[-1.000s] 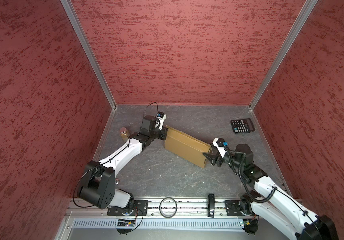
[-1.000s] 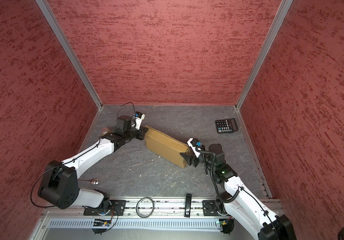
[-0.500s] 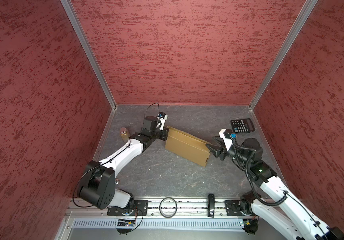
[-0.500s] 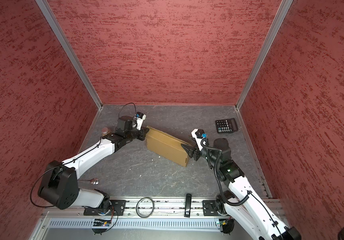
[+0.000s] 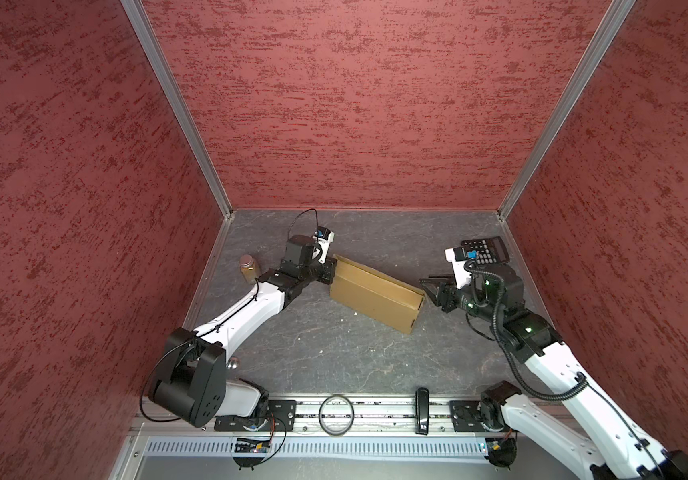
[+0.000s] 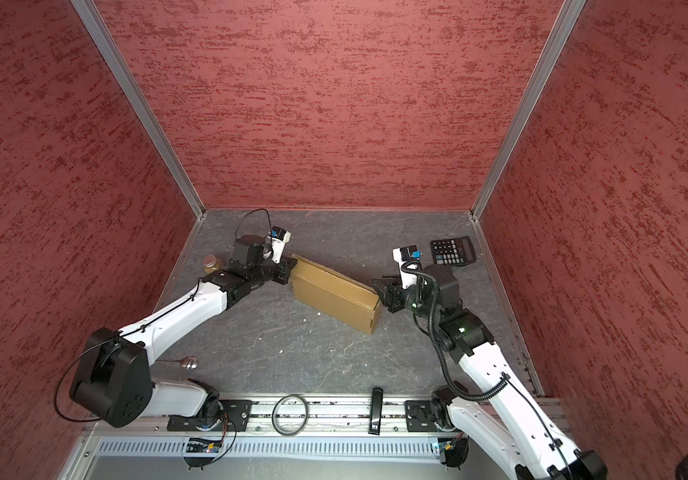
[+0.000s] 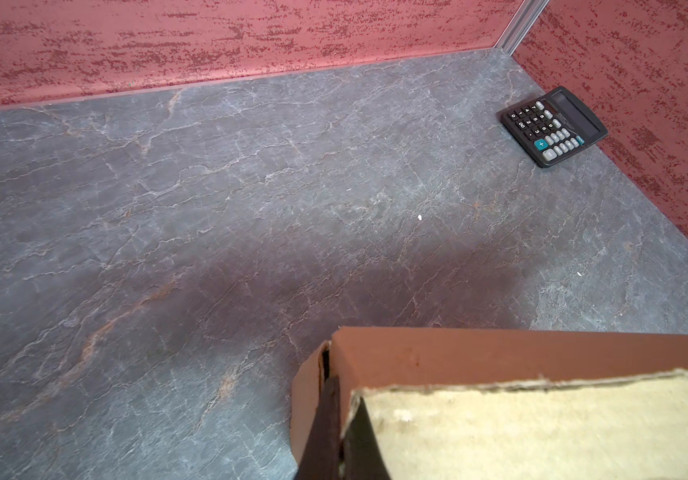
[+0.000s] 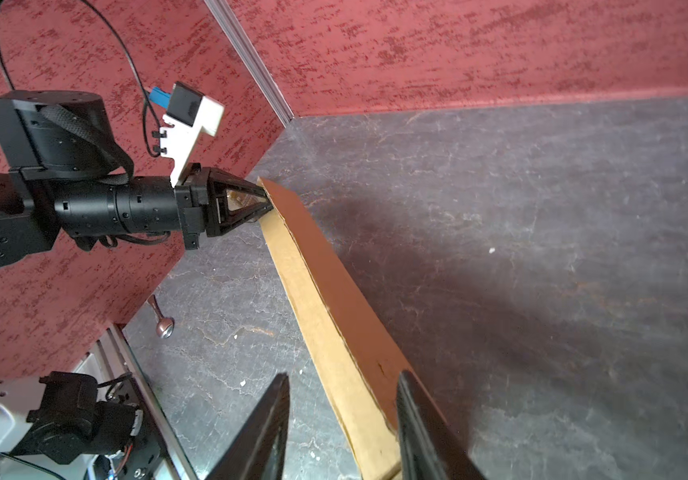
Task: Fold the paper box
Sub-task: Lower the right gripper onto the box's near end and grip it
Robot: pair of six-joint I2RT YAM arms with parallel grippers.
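The paper box (image 5: 375, 297) (image 6: 334, 293) is a long, narrow brown carton with upright walls, standing diagonally on the grey table in both top views. My left gripper (image 5: 331, 272) (image 6: 290, 270) is shut on the box's far left corner; in the left wrist view its fingers (image 7: 327, 415) pinch a cardboard wall (image 7: 541, 428). My right gripper (image 5: 428, 287) (image 6: 379, 289) is at the box's right end. In the right wrist view its jaws (image 8: 342, 376) stand open on either side of the box's end edge (image 8: 334, 299). The left gripper (image 8: 265, 199) shows at the far corner.
A black calculator (image 5: 484, 250) (image 7: 554, 124) lies at the back right, just behind my right wrist. A small jar (image 5: 248, 269) stands by the left wall. A metal spoon (image 6: 188, 362) lies near the left arm's base. Red walls close in three sides.
My right arm has swung toward the back along the box's right end, and its jaws have narrowed. The left gripper and the box have hardly moved.
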